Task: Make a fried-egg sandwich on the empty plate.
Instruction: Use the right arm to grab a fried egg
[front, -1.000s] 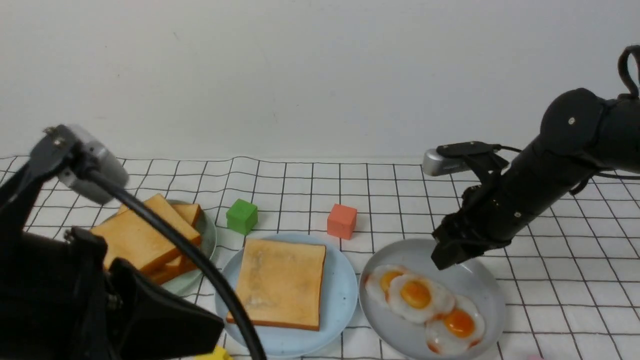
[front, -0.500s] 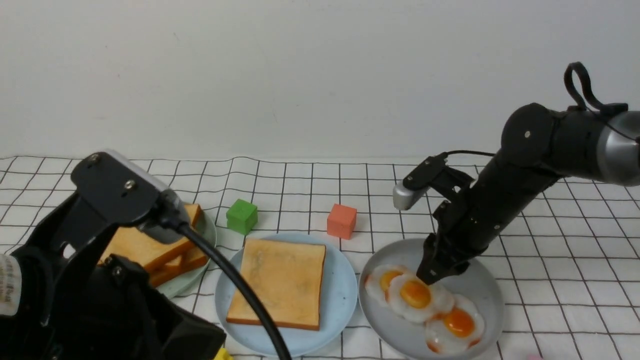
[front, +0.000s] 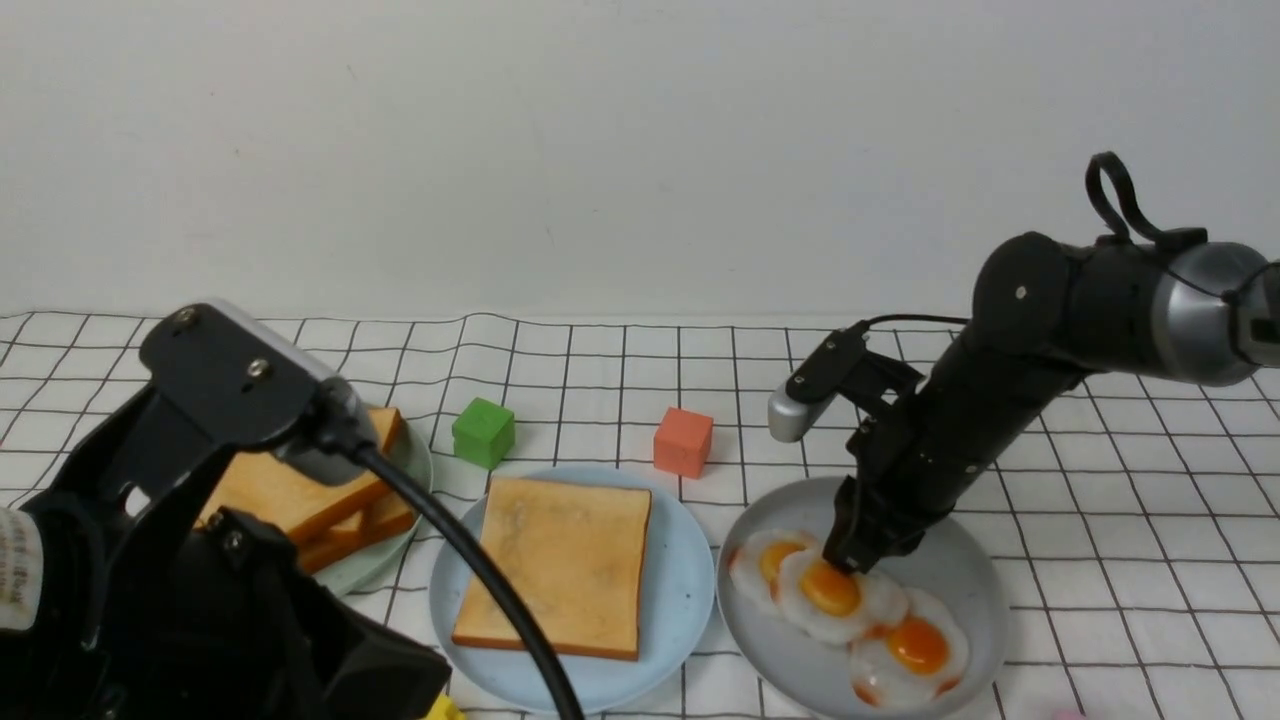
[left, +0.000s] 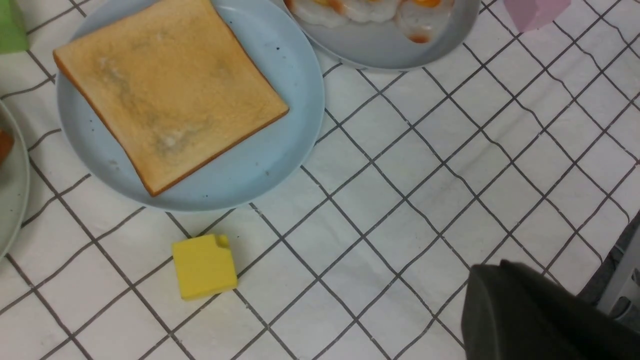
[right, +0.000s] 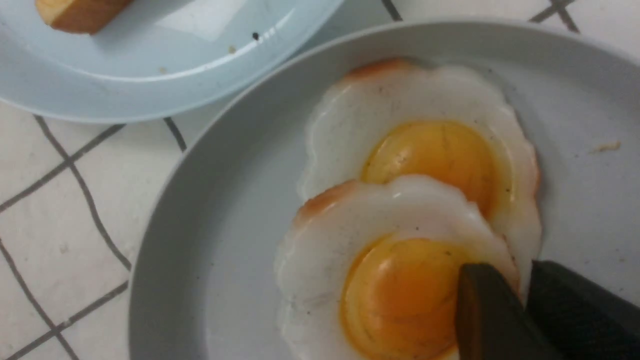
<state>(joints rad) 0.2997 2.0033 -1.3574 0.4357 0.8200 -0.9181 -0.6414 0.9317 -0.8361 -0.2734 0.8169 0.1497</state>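
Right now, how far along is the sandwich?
Done: one toast slice lies on the light blue plate. In hand: the right gripper's jaws are at the middle egg on the grey plate; grip unclear. Left: egg onto that slice, then a top slice from the toast stack.

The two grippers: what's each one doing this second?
Left gripper: closed, holding nothing that shows.
Right gripper: partly open, fingertips at the middle fried egg; whether it grips it can't be told.
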